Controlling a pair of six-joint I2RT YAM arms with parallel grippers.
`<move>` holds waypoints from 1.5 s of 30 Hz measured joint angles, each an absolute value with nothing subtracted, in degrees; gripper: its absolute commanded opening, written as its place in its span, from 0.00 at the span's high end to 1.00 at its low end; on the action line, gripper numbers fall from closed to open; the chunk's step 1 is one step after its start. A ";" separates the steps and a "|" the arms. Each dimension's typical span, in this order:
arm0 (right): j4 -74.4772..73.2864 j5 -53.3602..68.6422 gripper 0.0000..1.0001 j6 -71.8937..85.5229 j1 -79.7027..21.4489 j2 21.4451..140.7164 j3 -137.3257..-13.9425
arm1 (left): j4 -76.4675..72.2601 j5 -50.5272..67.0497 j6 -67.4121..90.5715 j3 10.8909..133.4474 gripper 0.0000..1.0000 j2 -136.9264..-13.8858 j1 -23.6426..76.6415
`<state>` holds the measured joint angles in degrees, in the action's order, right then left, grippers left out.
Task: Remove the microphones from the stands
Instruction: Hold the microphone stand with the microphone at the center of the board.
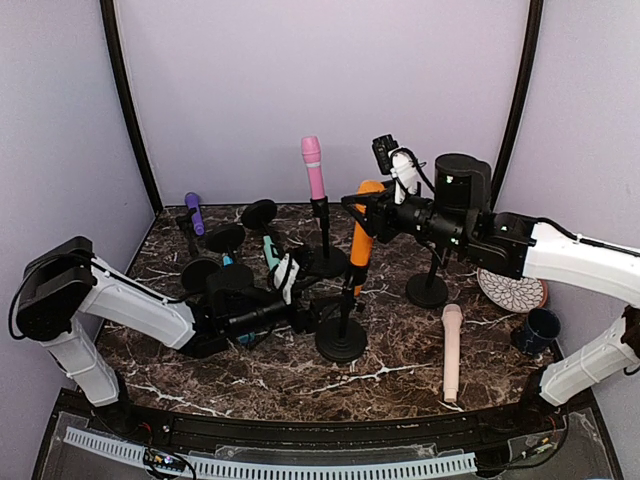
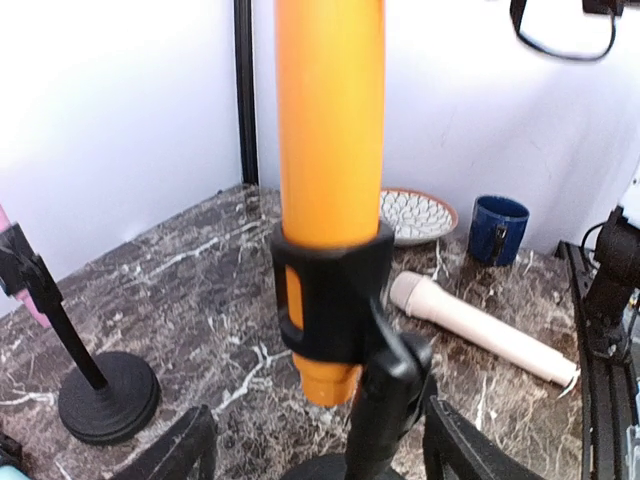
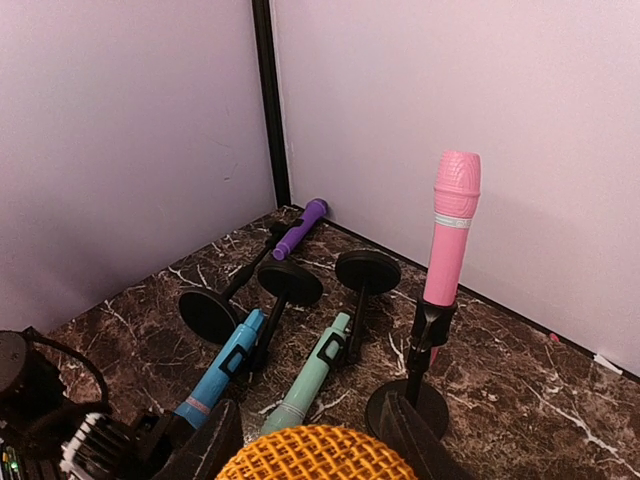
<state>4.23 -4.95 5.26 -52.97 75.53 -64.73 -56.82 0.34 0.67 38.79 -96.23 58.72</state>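
You have the orange cylindrical microphone (image 1: 362,238) seated in the black plastic clip (image 2: 335,300) of its black round-based stand (image 1: 341,342), near the middle of the dark marble-patterned table (image 1: 400,385) and leaning slightly — its body rises out of the clip and its tail pokes out below. Your right end effector (image 1: 360,205) is at the top of that microphone. In the right wrist view its fingers (image 3: 215,445) sit one on either side of the orange mesh head, tight beside it, but you cannot tell whether they are pressing on it or only flanking it. Your left end effector (image 2: 318,420) is low by the stand, its fingers spread wide with the stand's pole between them — apart, clamped on nothing. Behind, a pink microphone (image 1: 312,165) stands upright in its own stand, and a purple microphone (image 1: 193,212) is at the back left. To the right, a pale beige microphone (image 1: 452,350) lies flat on the table, with a white patterned plate (image 1: 512,290) and a dark blue mug (image 1: 536,330) beyond it near the right wall
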 measured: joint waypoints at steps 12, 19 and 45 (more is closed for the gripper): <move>2.85 -13.96 0.61 9.61 -54.59 76.66 -65.78 | -46.06 -1.23 4.64 44.03 0.26 -88.95 58.87; 2.39 -16.14 0.61 10.87 -54.89 78.08 -66.96 | -41.85 0.40 4.99 46.87 0.25 -91.05 59.31; 2.07 -17.39 0.62 10.72 -54.96 78.48 -67.64 | -37.01 -0.49 5.04 51.62 0.87 -96.07 59.92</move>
